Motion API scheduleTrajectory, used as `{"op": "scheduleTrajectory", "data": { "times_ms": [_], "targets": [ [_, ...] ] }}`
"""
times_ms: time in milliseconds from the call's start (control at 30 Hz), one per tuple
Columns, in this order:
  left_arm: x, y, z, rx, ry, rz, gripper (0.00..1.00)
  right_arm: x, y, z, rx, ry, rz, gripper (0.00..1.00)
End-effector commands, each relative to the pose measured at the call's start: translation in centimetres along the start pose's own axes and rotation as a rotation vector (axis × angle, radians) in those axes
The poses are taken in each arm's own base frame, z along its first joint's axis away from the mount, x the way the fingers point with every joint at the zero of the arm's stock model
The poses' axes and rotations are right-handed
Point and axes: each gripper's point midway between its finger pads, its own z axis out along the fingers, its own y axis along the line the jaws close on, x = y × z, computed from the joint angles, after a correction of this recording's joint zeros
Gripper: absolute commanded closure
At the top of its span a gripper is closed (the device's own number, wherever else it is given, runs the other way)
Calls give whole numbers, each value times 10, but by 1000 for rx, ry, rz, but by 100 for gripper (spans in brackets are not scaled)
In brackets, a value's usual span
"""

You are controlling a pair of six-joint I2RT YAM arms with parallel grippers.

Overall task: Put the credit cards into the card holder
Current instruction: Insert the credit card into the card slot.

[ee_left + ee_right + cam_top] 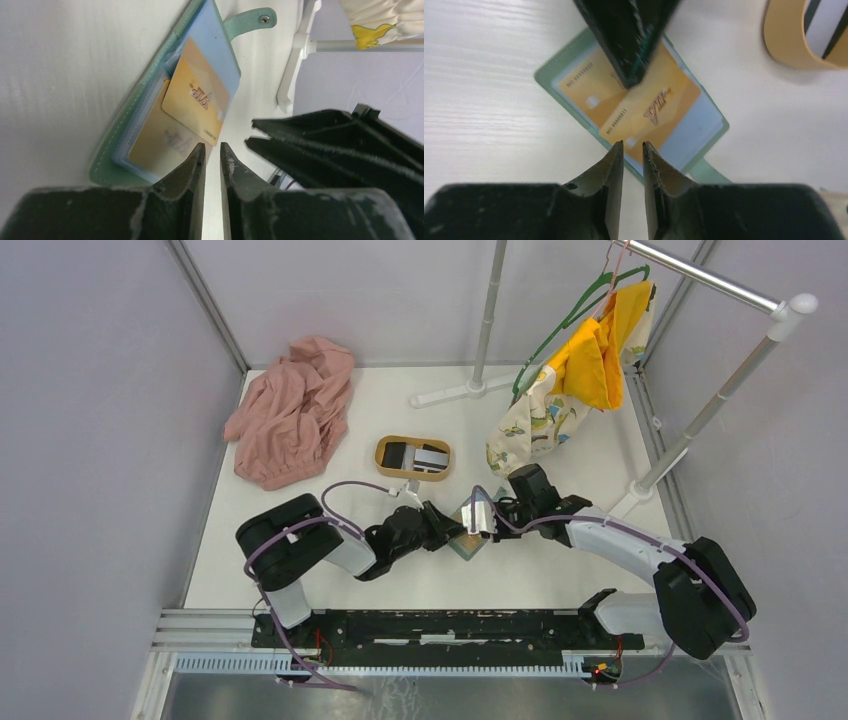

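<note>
The card holder [466,545] lies open on the table between my two grippers, grey-green outside and pale blue inside [212,45]. A gold card [197,97] sticks partly out of a slot; a second gold card [150,145] sits inside a sleeve. Both also show in the right wrist view, the first [654,112] and the second [586,87]. My left gripper [212,146] is nearly shut and empty, just off the loose card's corner. My right gripper [632,144] is nearly shut and empty at that card's edge. A black card [395,454] and a grey-white card [431,459] lie in the tray.
The oval wooden tray [413,475] stands just behind the holder and shows in the right wrist view [781,47]. A pink cloth [290,410] lies at the back left. A garment rack [485,330] with a yellow garment [595,350] stands at the back right.
</note>
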Motion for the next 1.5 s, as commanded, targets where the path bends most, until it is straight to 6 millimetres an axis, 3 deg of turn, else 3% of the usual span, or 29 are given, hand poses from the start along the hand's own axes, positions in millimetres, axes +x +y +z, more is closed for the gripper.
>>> {"op": "scheduleTrajectory", "data": {
  "times_ms": [0, 267, 367, 533, 1000, 1267, 1467],
  "targets": [
    [-10, 3, -3, -45, -28, 110, 79, 11, -39, -12, 144, 47, 96, 76],
    [-10, 17, -9, -137, -9, 166, 93, 57, -61, -22, 289, 230, 166, 83],
    [-11, 22, -11, -165, -9, 178, 95, 72, -61, -19, 290, 294, 179, 83],
    [-9, 30, -10, -191, 2, 177, 97, 80, -53, -10, 234, 321, 194, 84],
    [-19, 24, 12, -163, 15, 160, 98, 56, -12, 6, -10, 175, 176, 86],
    [-35, 7, 22, -121, 16, 201, 98, 43, 8, 9, -130, 104, 160, 87],
    [-41, -13, 20, -31, 40, 254, 96, 35, 10, 4, -152, 81, 134, 84]
  ]
}}
